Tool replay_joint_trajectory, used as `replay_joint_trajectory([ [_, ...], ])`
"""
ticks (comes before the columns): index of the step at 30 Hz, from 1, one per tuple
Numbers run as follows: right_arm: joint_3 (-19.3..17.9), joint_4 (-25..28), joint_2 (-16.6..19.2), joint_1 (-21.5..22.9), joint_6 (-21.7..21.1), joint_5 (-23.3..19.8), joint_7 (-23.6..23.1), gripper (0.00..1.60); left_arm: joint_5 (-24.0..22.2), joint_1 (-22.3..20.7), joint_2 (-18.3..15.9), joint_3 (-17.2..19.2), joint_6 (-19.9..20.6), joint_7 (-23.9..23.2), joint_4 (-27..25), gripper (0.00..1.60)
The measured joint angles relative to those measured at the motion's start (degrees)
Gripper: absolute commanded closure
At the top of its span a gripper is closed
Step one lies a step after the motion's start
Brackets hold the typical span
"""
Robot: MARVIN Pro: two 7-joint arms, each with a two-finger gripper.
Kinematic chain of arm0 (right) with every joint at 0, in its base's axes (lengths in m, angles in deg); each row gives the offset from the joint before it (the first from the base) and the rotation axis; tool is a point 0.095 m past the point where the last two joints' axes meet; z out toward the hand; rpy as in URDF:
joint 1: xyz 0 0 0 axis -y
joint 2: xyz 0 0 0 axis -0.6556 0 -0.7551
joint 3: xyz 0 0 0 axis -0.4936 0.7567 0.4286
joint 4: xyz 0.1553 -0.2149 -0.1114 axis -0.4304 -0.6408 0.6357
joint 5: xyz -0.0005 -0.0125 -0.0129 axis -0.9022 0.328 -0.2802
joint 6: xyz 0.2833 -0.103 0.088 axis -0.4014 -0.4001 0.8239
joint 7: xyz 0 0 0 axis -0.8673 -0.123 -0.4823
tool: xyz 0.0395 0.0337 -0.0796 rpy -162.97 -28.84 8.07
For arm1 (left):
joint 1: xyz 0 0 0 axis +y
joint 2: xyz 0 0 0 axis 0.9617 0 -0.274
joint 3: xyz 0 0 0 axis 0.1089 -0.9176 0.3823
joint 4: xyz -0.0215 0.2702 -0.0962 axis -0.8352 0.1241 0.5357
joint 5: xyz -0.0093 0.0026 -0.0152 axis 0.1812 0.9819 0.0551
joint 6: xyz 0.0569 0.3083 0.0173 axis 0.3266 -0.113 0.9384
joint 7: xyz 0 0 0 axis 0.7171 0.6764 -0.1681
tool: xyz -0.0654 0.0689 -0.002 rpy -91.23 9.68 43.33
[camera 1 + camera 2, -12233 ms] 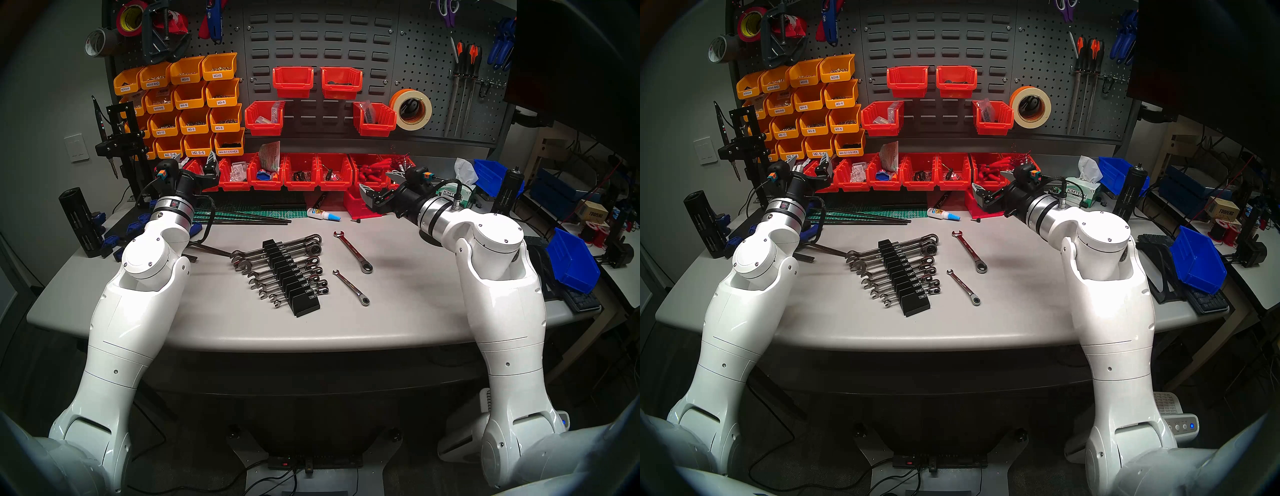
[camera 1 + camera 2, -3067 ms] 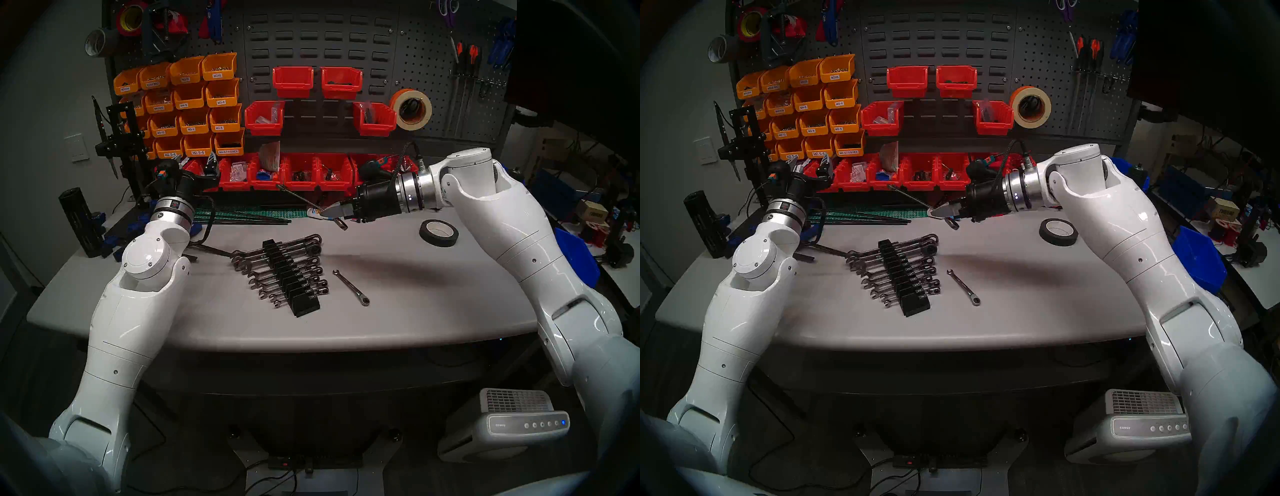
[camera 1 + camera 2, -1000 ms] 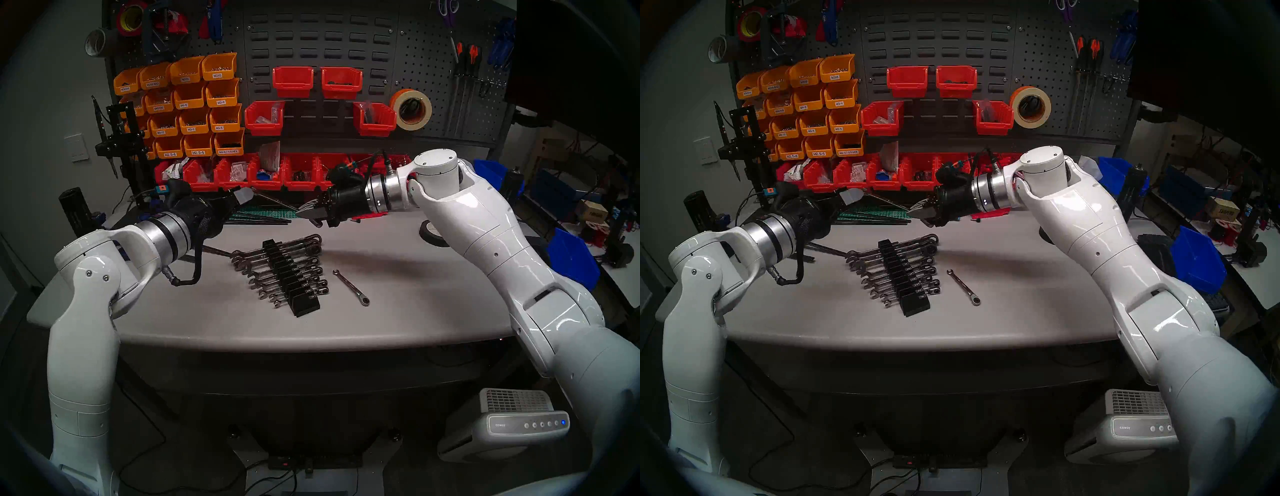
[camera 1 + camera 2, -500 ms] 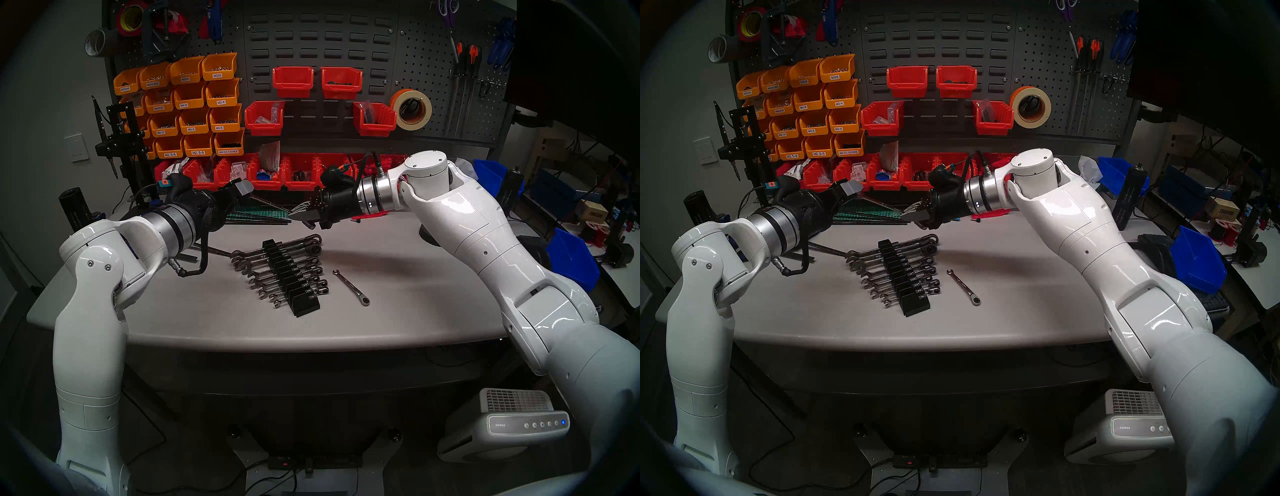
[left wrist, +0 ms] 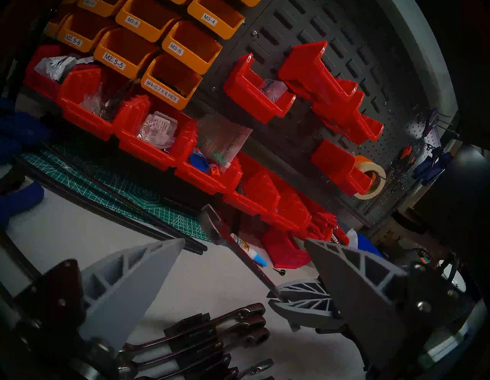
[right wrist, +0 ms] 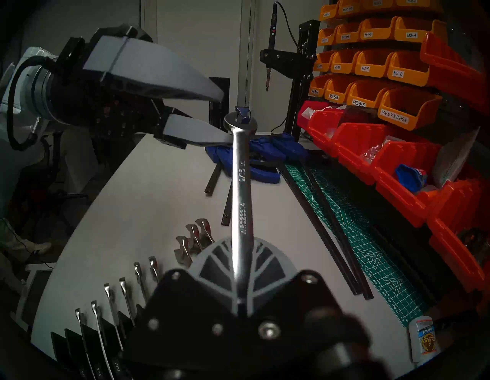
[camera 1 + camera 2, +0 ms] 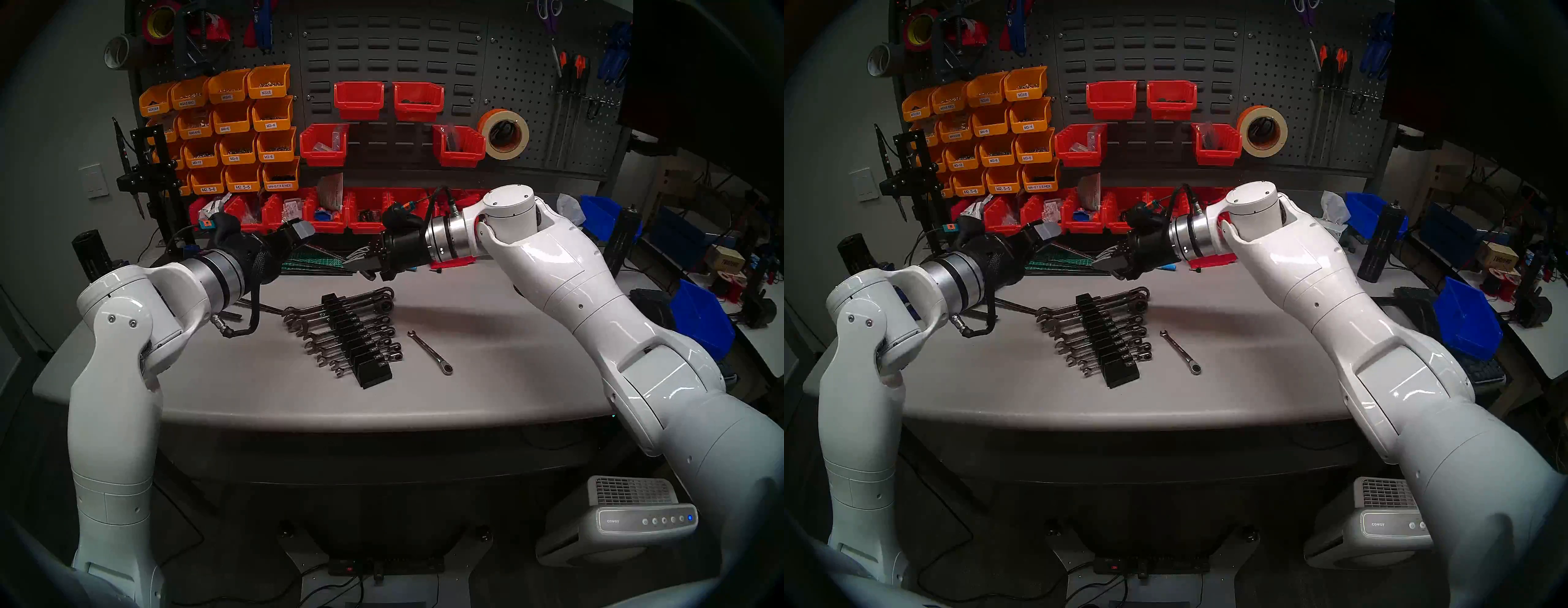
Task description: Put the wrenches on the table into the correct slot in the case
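Observation:
My right gripper is shut on the longer chrome wrench near its ring end and holds it in the air behind the black stepped case. The wrench's open end points at my left gripper. My left gripper is open, and the shaft shows between its grey fingers. One fingertip sits right beside the wrench's neck; I cannot tell if it touches. The shorter wrench lies on the grey table, right of the case.
Several wrenches fill the case's slots. Black rods lie on a green cutting mat at the back. A glue bottle lies there, in front of a row of red bins. Blue clamps sit at the rear left.
My right arm has carried the longer wrench leftward above the table's rear. My left arm has reached in to the right, so its open fingers now flank the wrench's open end.

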Motion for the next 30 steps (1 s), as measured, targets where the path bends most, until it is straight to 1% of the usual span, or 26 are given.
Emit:
replay_joint_trajectory([
  [1, 0.0, -0.1, -0.2, 0.1, 0.1, 0.0, -0.1, 1.6, 0.0, 0.0, 0.0, -0.1, 0.0, 0.1, 0.1, 0.03],
  [2, 0.1, -0.2, -0.4, 0.2, 0.1, 0.0, -0.2, 1.6, 0.0, 0.0, 0.1, -0.1, 0.0, 0.3, 0.2, 0.0],
  [5, 0.2, -0.2, -0.6, 0.4, 0.2, 0.0, -0.5, 1.6, 0.1, -0.1, 0.2, -0.3, -0.1, 0.7, 0.4, 0.0],
  [10, 0.6, -0.2, -1.2, 0.5, 0.2, 0.0, -1.5, 1.6, 1.7, -0.5, 0.7, -1.5, -1.0, 2.7, 1.4, 0.0],
  [18, 0.8, -0.2, -1.3, 0.5, 0.2, 0.0, -2.1, 1.6, 3.4, -1.2, 1.2, -2.7, -2.0, 3.6, 2.2, 0.0],
  [19, 0.8, -0.2, -1.3, 0.5, 0.2, 0.1, -2.2, 1.6, 3.6, -1.3, 1.2, -2.7, -2.1, 3.6, 2.2, 0.29],
  [21, 0.8, -0.2, -1.3, 0.4, 0.2, 0.1, -2.3, 1.6, 3.9, -1.3, 1.3, -2.7, -2.3, 3.4, 2.2, 0.58],
  [22, 0.8, -0.2, -1.3, 0.4, 0.1, 0.2, -2.4, 1.6, 4.0, -1.4, 1.4, -2.6, -2.5, 3.4, 2.2, 0.66],
  [24, 0.9, -0.2, -1.3, 0.4, 0.1, 0.2, -2.4, 1.6, 4.2, -1.4, 1.4, -2.5, -2.6, 3.2, 2.2, 0.67],
  [25, 0.9, -0.2, -1.3, 0.4, 0.1, 0.3, -2.5, 1.6, 4.4, -1.4, 1.5, -2.4, -2.8, 3.0, 2.2, 0.73],
  [26, 0.9, -0.2, -1.3, 0.4, 0.1, 0.3, -2.6, 1.6, 4.4, -1.4, 1.5, -2.3, -2.8, 2.9, 2.2, 0.73],
  [28, 0.9, -0.2, -1.3, 0.4, 0.0, 0.3, -2.6, 1.6, 4.6, -1.4, 1.5, -2.2, -2.9, 2.6, 2.2, 0.54],
  [29, 0.9, -0.2, -1.3, 0.4, 0.0, 0.3, -2.6, 1.6, 4.6, -1.4, 1.5, -2.0, -2.9, 2.5, 2.1, 0.58],
  [30, 0.9, -0.2, -1.3, 0.4, 0.0, 0.4, -2.6, 1.6, 4.6, -1.4, 1.6, -2.0, -2.9, 2.4, 2.1, 0.58],
])
